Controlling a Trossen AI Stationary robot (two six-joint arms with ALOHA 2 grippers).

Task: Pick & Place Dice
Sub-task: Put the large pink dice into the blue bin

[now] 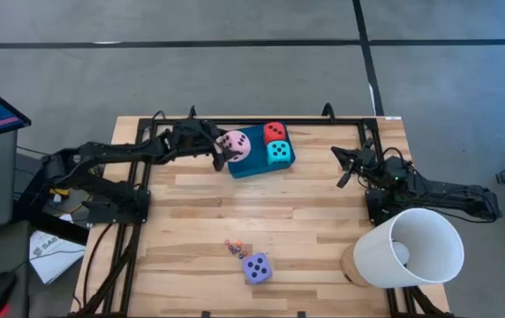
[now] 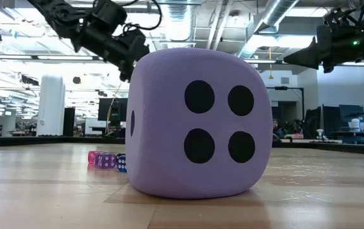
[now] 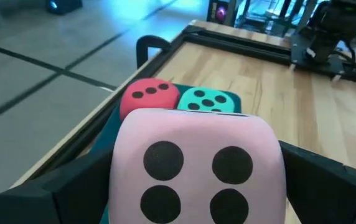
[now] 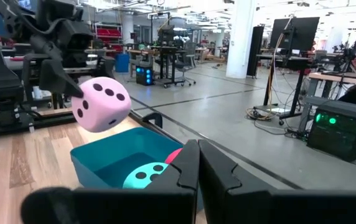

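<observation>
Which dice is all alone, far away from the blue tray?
The purple die. It sits by itself near the table's front edge, while the red die and turquoise die lie in the teal tray.

Overhead view looks straight down; low view faces level across the surface; both wrist views share the pink die (image 3: 196, 165)

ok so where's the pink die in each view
High view: pink die at the left gripper's tip, over the teal tray's left end.
Low view: not visible; the purple die fills the middle.
Left wrist view: pink die fills the foreground between the fingers.
Right wrist view: pink die upper left, above the tray.
Shared landmark: the teal tray.
</observation>
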